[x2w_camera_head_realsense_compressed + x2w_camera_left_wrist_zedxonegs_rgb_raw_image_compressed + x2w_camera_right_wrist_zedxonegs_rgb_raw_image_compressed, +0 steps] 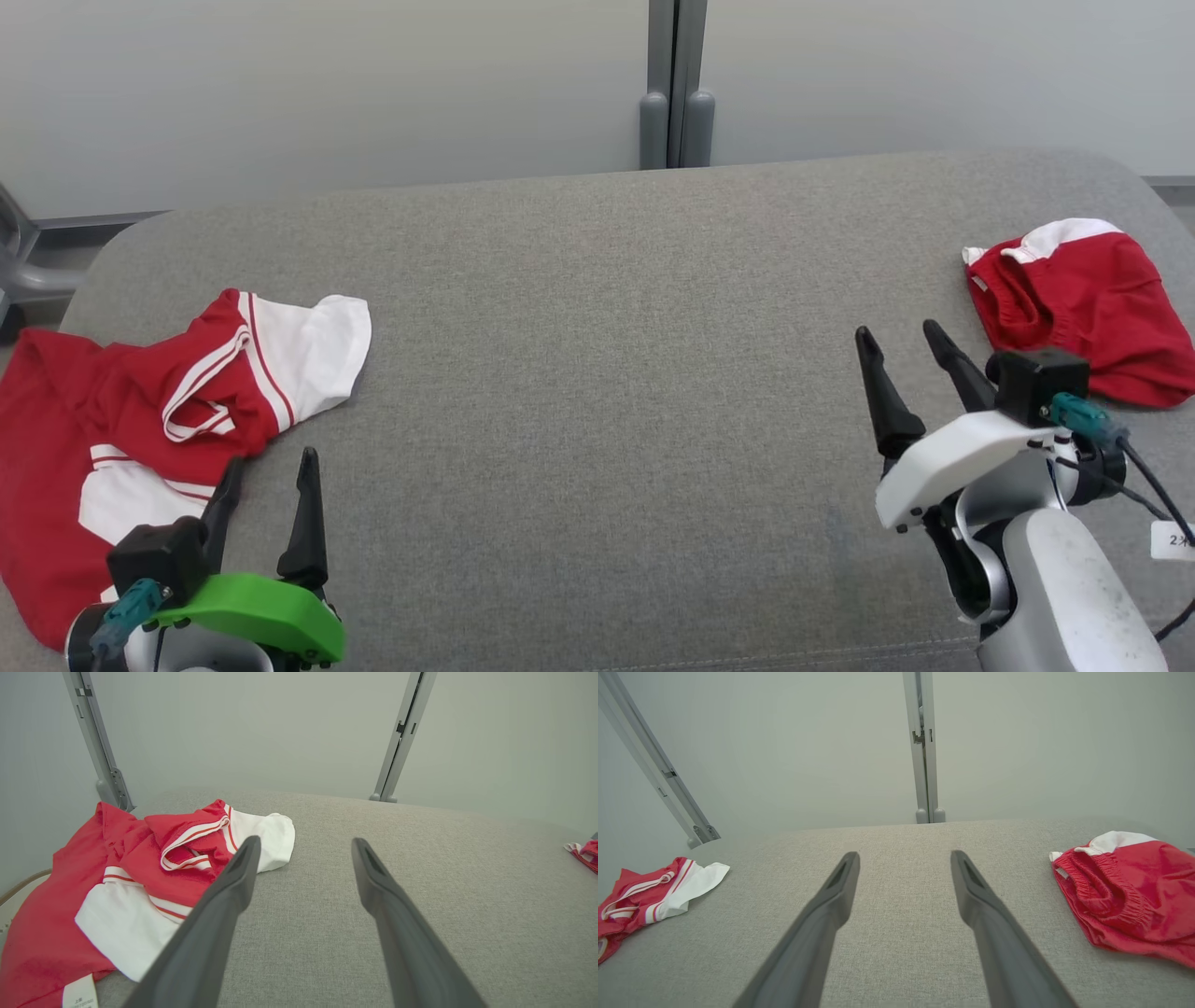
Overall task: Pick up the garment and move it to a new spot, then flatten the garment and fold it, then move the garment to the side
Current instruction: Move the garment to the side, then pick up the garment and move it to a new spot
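We are looking at a table [597, 373] covered in grey fabric, with rounded far corners. A red and white jersey [140, 411] is lying crumpled at its left end. One white sleeve is spreading toward the middle, and the red body is reaching the table's left edge. In the left wrist view the jersey [140, 868] is showing a white label [79, 991] on its near hem.

The left gripper [270, 459] is hovering low at the near left with its two dark fingers standing well apart and holding nothing. In the left wrist view this gripper [306, 841] is pointing across bare fabric. Its left finger is crossing in front of the jersey's edge, but it is not touching the cloth.

A pair of red shorts [1083, 299] with a white band is lying bunched at the far right end, with the elastic waist facing the middle. The right gripper [898, 329] is moving just beside the shorts, apart from them, and its fingers are also spread wide and empty. In the right wrist view, the gripper [904, 854] is aiming at open table, with the shorts [1125, 896] to one side and the jersey [649, 896] far to the other.

Nothing is lying between the two garments. Behind the table, pale wall panels are meeting at a grey post [674, 84].
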You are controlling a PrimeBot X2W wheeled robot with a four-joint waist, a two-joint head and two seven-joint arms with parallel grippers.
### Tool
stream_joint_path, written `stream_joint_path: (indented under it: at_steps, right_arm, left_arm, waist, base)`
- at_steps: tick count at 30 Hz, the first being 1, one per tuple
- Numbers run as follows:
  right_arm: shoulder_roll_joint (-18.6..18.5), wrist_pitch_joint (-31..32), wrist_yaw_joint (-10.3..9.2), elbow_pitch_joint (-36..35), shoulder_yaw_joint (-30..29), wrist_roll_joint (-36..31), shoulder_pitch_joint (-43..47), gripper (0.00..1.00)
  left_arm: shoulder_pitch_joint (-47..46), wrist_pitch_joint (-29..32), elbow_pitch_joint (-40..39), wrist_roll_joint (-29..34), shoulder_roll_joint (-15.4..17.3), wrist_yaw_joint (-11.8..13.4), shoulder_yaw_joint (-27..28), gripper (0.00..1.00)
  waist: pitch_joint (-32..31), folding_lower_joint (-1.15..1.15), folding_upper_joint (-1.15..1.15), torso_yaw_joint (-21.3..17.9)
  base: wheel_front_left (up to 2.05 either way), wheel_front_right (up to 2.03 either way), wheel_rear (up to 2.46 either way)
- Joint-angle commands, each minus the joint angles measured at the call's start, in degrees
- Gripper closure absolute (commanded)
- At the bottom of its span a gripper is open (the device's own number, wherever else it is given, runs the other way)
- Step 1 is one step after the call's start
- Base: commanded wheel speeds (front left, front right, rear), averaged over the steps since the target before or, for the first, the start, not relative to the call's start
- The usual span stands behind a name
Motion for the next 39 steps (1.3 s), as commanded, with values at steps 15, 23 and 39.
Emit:
stream_joint_path:
  at_steps: [15,23,39]
  right_arm:
    - [2.1,-1.4,-0.04,-8.8,0.0,-0.8,11.8,0.0]
    - [2.1,-1.5,-0.04,-9.2,0.8,0.8,13.0,0.0]
    - [2.1,-1.0,-0.04,-9.1,1.2,1.3,14.1,0.0]
  left_arm:
    - [4.9,-0.4,-3.6,1.0,0.2,1.9,1.3,0.0]
    - [5.6,0.2,-4.4,0.4,0.5,2.3,1.2,0.0]
    - [4.7,0.8,-4.4,0.5,0.5,2.0,0.2,0.0]
  waist:
    - [-0.8,0.0,0.0,-0.4]
    - [-1.1,0.0,0.0,-0.4]
    - [-1.8,0.0,0.0,0.6]
  base:
    - [0.0,0.0,0.0]
    - [0.0,0.0,0.0]
    - [0.0,0.0,0.0]
